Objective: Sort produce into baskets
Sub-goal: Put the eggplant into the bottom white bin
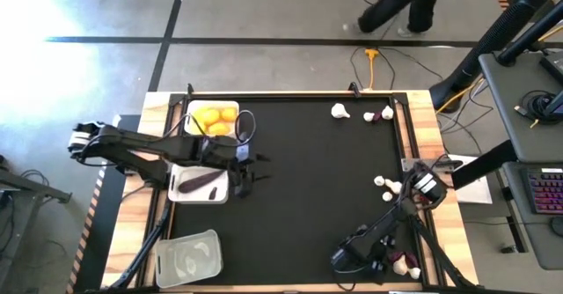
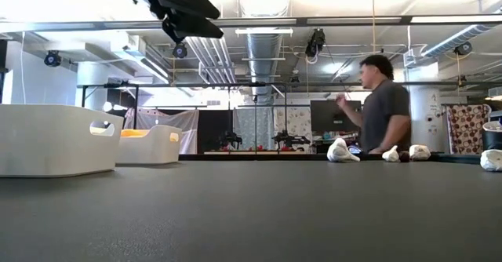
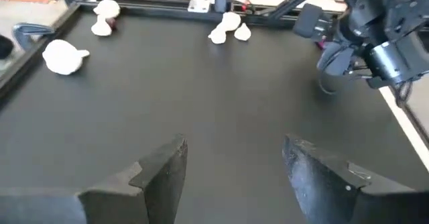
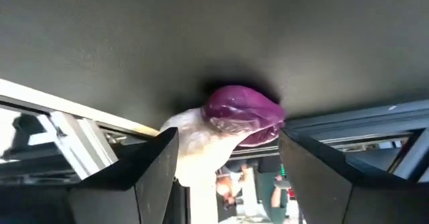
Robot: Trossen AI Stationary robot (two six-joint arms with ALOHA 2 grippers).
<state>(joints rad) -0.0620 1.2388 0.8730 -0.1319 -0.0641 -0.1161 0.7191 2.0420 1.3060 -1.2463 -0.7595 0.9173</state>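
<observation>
The right pincer (image 4: 224, 163) hangs spread and empty at the near right corner of the surface (image 1: 308, 188), straddling a purple piece (image 4: 242, 113) that touches a white bulb (image 4: 201, 147). To do this well, it should close on the purple piece alone, centred, so the bulb is not dragged along. The left pincer (image 3: 231, 177), also spread and empty, waits just beside the middle tray (image 1: 180, 193), which holds a purple piece (image 1: 195, 182); the yellow fruits (image 1: 214, 118) fill the far tray (image 1: 189, 109). Only the right wrist view shows the purple piece and bulb touching; the high view hides them under the arm but alone shows the clear tray (image 1: 163, 263).
</observation>
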